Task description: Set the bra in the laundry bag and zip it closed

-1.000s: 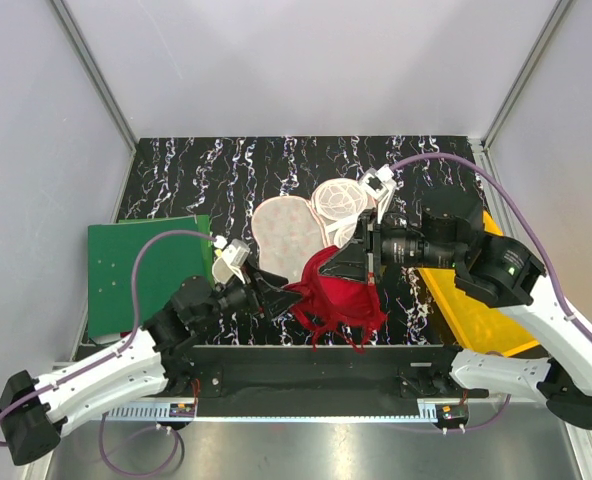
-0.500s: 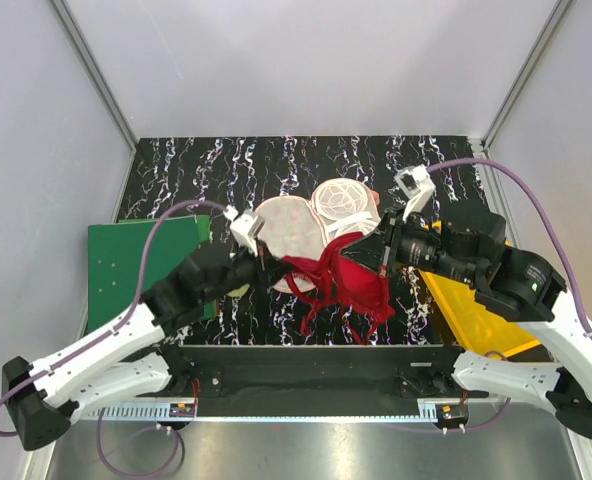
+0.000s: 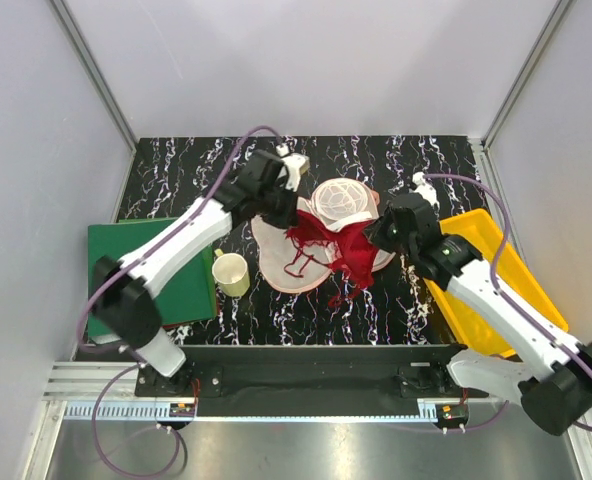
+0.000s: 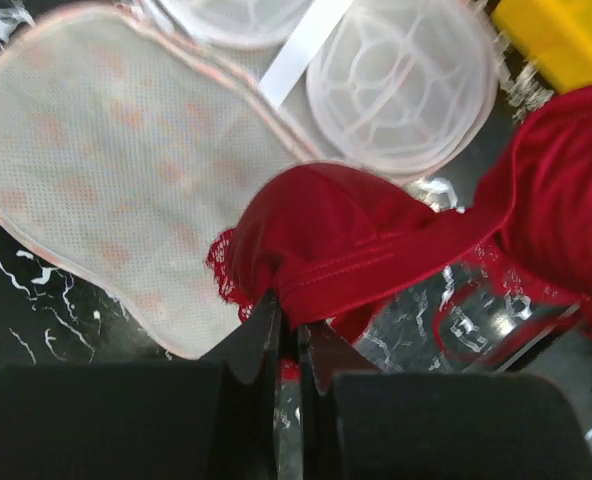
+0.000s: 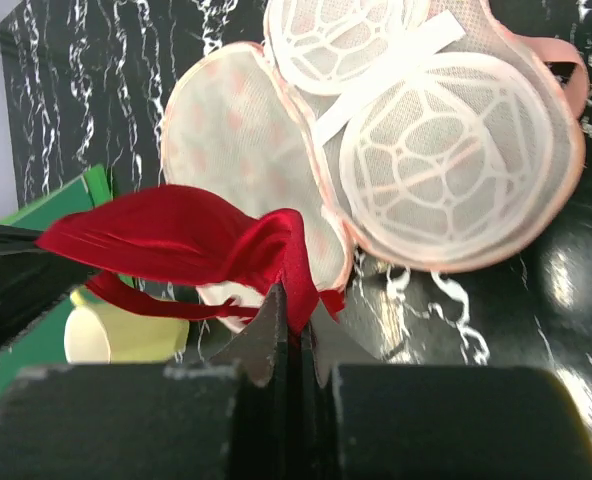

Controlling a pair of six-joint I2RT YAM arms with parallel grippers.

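The red lacy bra (image 3: 338, 250) hangs stretched between both grippers above the open laundry bag (image 3: 276, 262). The bag lies flat on the dark marbled table, white mesh lining up, and its two round mesh domes (image 3: 342, 200) sit on the right half. My left gripper (image 3: 294, 224) is shut on the bra's left edge (image 4: 366, 240), over the bag's lining (image 4: 106, 170). The right gripper (image 3: 375, 238) is shut on the bra's other end (image 5: 186, 240), with the bag (image 5: 238, 130) beyond it. Thin red straps dangle over the bag's near part.
A yellow plastic tray (image 3: 496, 262) stands at the right under the right arm. A green board (image 3: 141, 262) lies at the left, and a pale yellow cup (image 3: 232, 273) stands between it and the bag. Grey walls enclose the table.
The left gripper closed on the bra's left edge. Both arms then carried the bra away from the near edge, down over the open bag, and the left arm reached far forward.
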